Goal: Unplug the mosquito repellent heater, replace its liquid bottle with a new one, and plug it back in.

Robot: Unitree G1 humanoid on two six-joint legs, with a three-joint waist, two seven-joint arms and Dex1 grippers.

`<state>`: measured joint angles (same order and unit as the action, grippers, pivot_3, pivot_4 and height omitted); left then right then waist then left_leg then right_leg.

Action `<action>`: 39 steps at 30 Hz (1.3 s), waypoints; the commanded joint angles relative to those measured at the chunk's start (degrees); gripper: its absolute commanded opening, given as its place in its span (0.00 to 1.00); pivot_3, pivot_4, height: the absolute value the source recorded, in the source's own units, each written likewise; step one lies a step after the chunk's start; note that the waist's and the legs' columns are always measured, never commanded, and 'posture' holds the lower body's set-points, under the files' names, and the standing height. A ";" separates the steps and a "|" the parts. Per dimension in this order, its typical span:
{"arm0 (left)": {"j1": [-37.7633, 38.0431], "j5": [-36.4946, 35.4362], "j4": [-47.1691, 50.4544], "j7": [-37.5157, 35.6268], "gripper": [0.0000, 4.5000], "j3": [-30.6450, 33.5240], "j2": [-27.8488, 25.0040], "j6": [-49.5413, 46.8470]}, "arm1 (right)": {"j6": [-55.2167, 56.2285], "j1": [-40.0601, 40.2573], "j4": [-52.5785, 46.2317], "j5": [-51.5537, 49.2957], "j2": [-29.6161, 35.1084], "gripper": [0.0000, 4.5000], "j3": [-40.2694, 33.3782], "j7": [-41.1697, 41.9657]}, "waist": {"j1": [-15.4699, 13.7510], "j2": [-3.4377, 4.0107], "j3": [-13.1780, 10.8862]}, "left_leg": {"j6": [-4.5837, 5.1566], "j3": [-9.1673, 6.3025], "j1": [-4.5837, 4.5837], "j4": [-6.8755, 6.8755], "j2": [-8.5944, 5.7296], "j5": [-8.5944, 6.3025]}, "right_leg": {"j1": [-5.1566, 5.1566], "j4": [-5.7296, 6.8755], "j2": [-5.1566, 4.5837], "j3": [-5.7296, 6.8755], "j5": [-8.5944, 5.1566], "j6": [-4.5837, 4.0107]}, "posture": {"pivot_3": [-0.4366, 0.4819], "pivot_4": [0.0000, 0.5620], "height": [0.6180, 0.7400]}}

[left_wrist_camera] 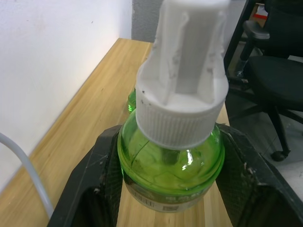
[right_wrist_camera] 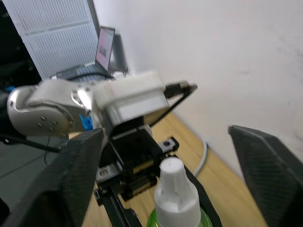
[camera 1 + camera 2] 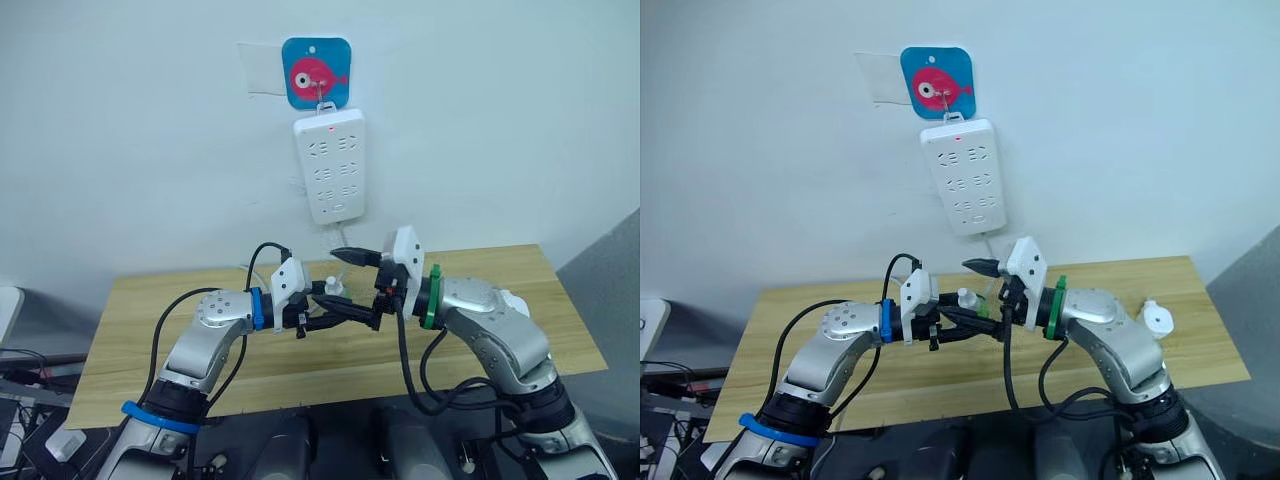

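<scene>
The left gripper [image 1: 170, 189] jaws clamp the green bottle [image 1: 170, 165]; the right gripper [image 2: 175, 156] jaws gape empty around its cap [image 2: 173, 184], so a careless twist may tip it onto the tabletop [image 3: 130, 320].

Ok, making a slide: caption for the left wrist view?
Left gripper shut on a green liquid bottle with a white cap, above the wooden table.
</scene>
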<state>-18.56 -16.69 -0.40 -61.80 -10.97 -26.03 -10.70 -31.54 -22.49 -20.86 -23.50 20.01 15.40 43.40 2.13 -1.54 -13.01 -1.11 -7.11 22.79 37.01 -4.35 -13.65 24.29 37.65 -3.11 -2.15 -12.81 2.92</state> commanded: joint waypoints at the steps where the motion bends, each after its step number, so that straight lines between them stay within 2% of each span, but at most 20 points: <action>1: -0.74 -0.22 0.94 0.06 0.51 0.01 0.49 0.99 | 1.91 -0.80 -0.10 1.83 0.55 0.62 0.94 0.32 | 0.00 0.00 0.00 | 0.00 0.00 -0.01 0.00 0.01 0.00 | 0.00 0.00 0.00 0.00 0.00 0.00 | 0.40 0.32 1.00; 7: -0.02 -0.14 1.67 0.33 0.51 0.05 0.70 0.97 | 2.82 -0.61 0.09 3.10 1.17 0.14 1.28 1.15 | 0.03 0.00 0.00 | 0.00 0.00 -0.01 -0.01 0.02 0.00 | 0.01 0.02 0.01 0.00 0.00 0.00 | 0.40 0.32 1.00; 8: 0.09 -0.11 1.64 0.37 0.51 0.09 0.71 1.01 | 2.86 -0.42 -0.24 2.84 1.56 0.08 1.11 1.57 | 0.03 0.00 0.00 | 0.00 0.00 -0.01 -0.01 0.02 0.00 | 0.01 0.02 0.01 0.00 0.00 0.00 | 0.40 0.32 1.00; 17: 0.13 0.25 1.10 0.52 0.51 0.19 0.91 1.56 | -1.45 -1.26 -7.14 -6.38 -0.16 0.08 -5.28 0.04 | 0.01 0.01 0.00 | 0.00 -0.01 -0.01 -0.01 0.03 0.00 | 0.01 0.02 0.01 0.00 0.00 0.00 | 0.40 0.32 1.00; 24: 1.39 0.83 -0.14 0.62 0.51 0.44 0.44 2.87 | -8.80 -2.60 -13.37 -13.96 0.62 0.08 -14.48 -8.25 | -0.15 0.01 0.01 | 0.01 -0.01 0.00 -0.01 0.02 -0.01 | 0.00 0.01 0.00 0.00 0.00 0.00 | 0.39 0.32 1.00; 27: 2.37 1.22 0.35 0.98 0.51 0.34 0.42 3.19 | -7.31 -0.41 -12.48 -10.27 1.13 0.08 -15.94 -12.45 | -0.14 0.01 0.01 | 0.01 -0.01 0.00 -0.01 0.03 -0.01 | 0.00 0.01 0.00 0.00 0.00 0.00 | 0.38 0.32 1.00; 31: 3.66 0.81 2.36 0.87 0.51 0.31 -0.03 3.09 | 1.87 8.03 -5.55 3.22 3.91 0.08 -12.92 -16.82 | -0.36 -0.04 0.20 | 0.01 -0.01 0.00 -0.02 0.01 -0.01 | -0.02 -0.02 -0.01 0.02 0.00 0.00 | 0.38 0.31 1.00; 35: 4.19 0.52 2.57 0.72 0.51 0.62 -0.56 3.30 | 8.50 11.60 0.71 8.49 2.04 0.08 -10.26 -17.88 | 0.01 0.05 0.26 | 0.01 0.14 -0.05 -0.02 0.03 0.00 | 0.00 0.02 0.00 -0.10 0.00 0.00 | 0.38 0.31 1.00; 39: 4.86 0.49 3.19 0.85 0.51 0.79 -0.89 3.25 | 15.19 12.91 11.12 14.14 -0.33 0.08 -8.04 -19.77 | 0.72 0.08 0.47 | 0.01 0.15 -0.09 -0.07 0.06 -0.01 | 0.00 0.03 0.04 -0.11 -0.01 0.00 | 0.38 0.31 1.00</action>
<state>-14.09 -15.43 0.26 -60.77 -10.89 -26.40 -8.28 -20.31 -10.05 -12.60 -11.73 20.44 6.79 24.68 2.85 -1.46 -12.54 -1.10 -6.96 22.70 36.94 -4.30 -13.66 24.28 37.68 -3.08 -2.26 -12.82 2.92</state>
